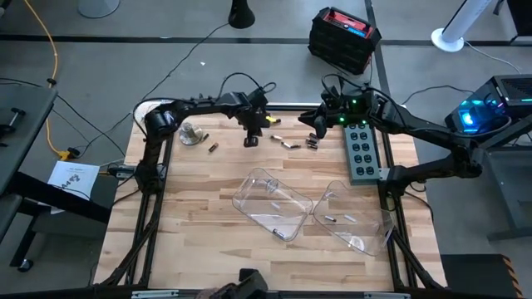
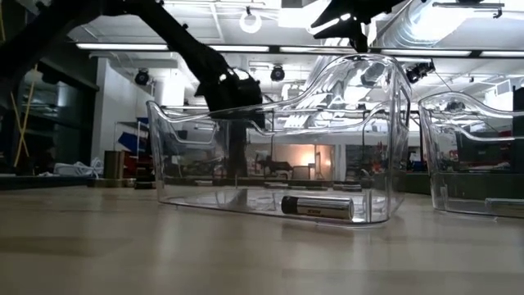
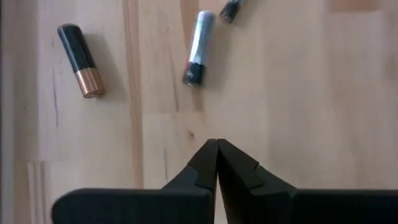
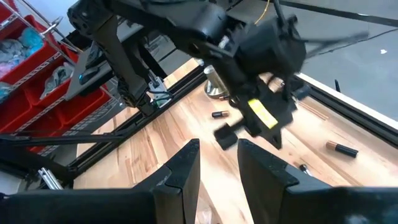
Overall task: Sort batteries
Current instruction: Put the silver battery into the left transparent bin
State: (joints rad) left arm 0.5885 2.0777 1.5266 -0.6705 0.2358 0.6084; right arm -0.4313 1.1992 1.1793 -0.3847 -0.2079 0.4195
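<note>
Left gripper [image 3: 217,144] jaws pressed together, apparently empty, above loose batteries [image 3: 198,48].

The right gripper [image 4: 217,163] is showing its fingers parted at frame bottom; the left gripper [image 4: 225,135] is hanging mid-frame over wood; batteries [image 4: 342,149] are lying scattered right.

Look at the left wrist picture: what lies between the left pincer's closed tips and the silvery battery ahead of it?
Only bare wooden tabletop separates the left pincer from the silvery battery, as the left wrist view shows.
</note>
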